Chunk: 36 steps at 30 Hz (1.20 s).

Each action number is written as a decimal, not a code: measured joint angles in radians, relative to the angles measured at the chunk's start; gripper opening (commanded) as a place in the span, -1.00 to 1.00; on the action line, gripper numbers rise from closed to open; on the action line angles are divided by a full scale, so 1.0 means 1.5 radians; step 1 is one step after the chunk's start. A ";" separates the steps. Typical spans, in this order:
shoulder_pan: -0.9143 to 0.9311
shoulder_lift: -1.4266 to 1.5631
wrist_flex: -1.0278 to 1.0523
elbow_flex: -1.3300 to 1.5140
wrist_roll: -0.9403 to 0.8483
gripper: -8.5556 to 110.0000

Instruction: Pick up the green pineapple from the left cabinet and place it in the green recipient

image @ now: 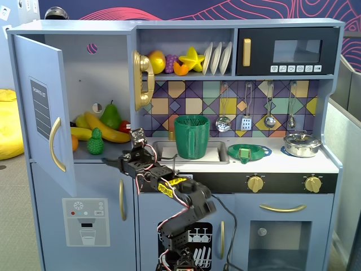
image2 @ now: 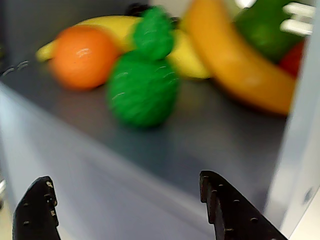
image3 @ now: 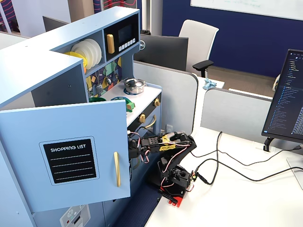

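Black fingers spread wide and empty, green pineapple standing beyond them on left cabinet shelf

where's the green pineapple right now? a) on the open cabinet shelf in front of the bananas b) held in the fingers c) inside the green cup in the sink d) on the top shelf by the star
a: the green pineapple stands on the shelf of the left cabinet in front of the bananas, while the gripper is open and empty short of it.
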 measured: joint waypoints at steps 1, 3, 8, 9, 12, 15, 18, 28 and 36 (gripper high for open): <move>0.002 -0.016 -0.010 -0.007 0.000 -0.34; 0.003 -0.051 -0.035 -0.019 0.000 -0.33; 0.009 -0.145 -0.100 -0.069 0.016 -0.32; 0.011 -0.165 -0.116 -0.080 0.021 -0.32; 0.006 -0.217 -0.156 -0.116 0.039 -0.32; 0.005 -0.253 -0.176 -0.145 0.049 -0.32; 0.001 -0.277 -0.181 -0.164 0.053 -0.33; -0.012 -0.344 -0.184 -0.223 0.045 -0.34; -0.025 -0.393 -0.184 -0.278 0.038 -0.34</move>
